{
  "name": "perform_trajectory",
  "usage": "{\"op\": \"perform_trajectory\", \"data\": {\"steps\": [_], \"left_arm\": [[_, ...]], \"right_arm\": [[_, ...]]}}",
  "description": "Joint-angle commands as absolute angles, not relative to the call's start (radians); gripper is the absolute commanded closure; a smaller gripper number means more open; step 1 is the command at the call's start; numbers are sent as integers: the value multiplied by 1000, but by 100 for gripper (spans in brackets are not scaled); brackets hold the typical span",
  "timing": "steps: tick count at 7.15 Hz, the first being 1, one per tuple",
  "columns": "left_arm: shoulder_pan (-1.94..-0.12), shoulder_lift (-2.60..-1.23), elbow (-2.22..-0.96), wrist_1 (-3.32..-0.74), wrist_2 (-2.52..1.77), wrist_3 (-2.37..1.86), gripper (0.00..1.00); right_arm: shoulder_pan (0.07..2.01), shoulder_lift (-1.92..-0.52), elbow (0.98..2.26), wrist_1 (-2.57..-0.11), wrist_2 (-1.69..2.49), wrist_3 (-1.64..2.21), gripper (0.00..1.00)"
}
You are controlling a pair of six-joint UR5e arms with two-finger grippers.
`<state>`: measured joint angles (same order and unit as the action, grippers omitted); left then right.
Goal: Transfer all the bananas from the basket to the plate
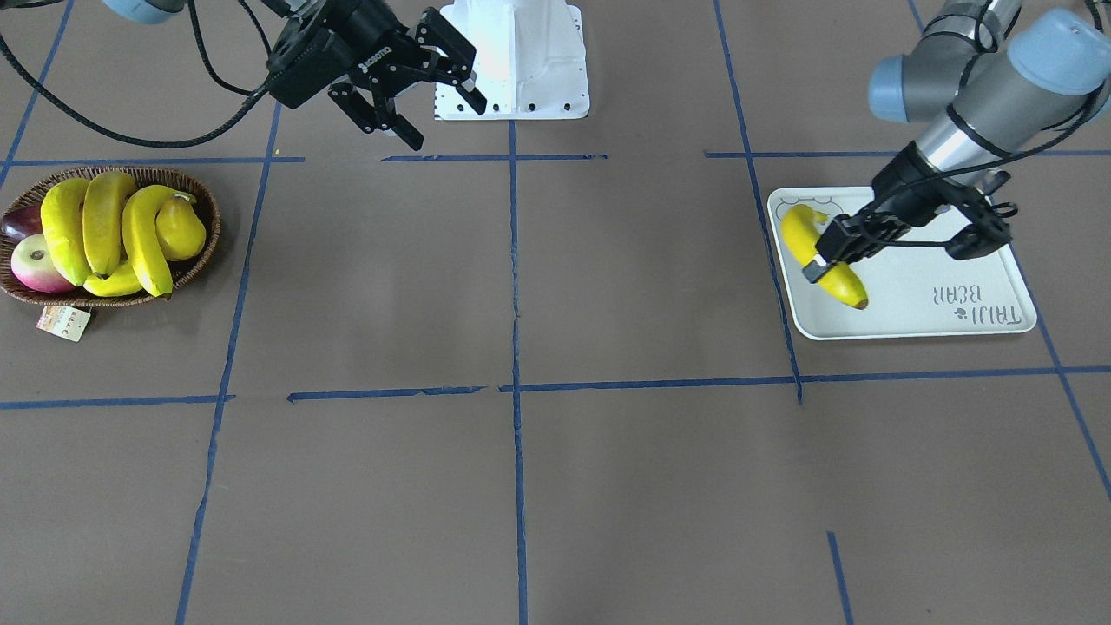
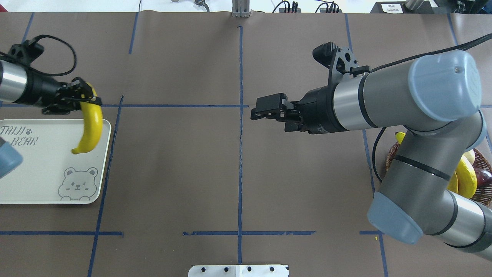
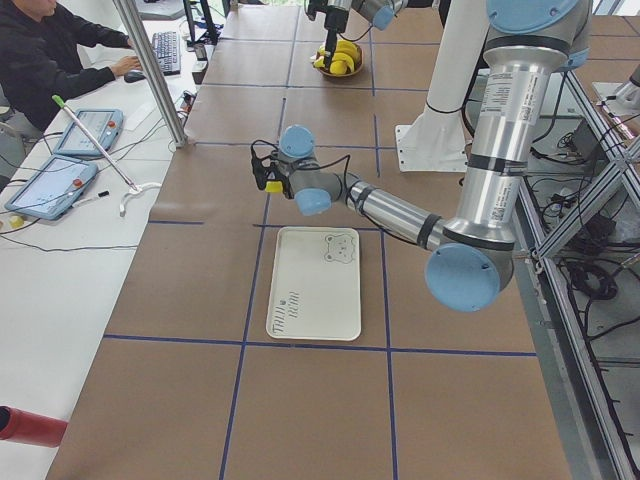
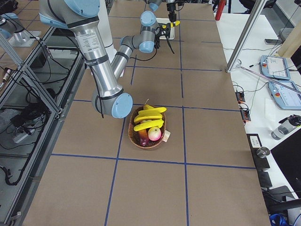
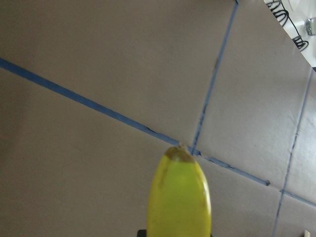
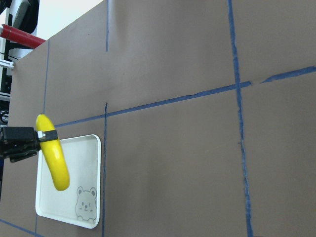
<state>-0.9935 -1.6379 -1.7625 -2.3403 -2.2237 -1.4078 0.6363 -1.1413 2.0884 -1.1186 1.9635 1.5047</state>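
Note:
My left gripper (image 1: 818, 264) is shut on one end of a yellow banana (image 1: 847, 286), which hangs in the air over the long edge of the white plate (image 1: 937, 314) near its bear drawing. From overhead the same banana (image 2: 92, 127) curves down across the plate (image 2: 38, 173). The wicker basket (image 1: 205, 252) at the other end of the table holds more bananas (image 1: 104, 221). My right gripper (image 1: 441, 118) is open and empty, up in the air near the table's middle and well away from the basket.
In the basket there are also a yellow pear (image 1: 180, 228), a red-green apple (image 1: 35, 262) and a dark purple fruit (image 1: 19, 224). A paper tag (image 1: 63, 321) lies beside its rim. The white robot base (image 1: 512, 61) stands at the table edge. A person (image 3: 50, 50) sits at a side desk.

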Motion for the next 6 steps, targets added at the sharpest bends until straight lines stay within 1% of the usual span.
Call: {"op": "perform_trajectory", "data": {"steps": [1,3,6], "left_arm": [[-1077,-1415,-1758,-2336,-2223,-1154,100],[-1086,-1365,-1708,-2336,-2215,-1117,100],[-1077,-1397,-1616,-2341,-2168,-1083,100]], "right_arm": [[678,-1178,2100,-1162,1960,1506,0],[683,-1180,2102,-1178,1957,1506,0],[684,-1195,2103,-1177,1954,1508,0]]}}
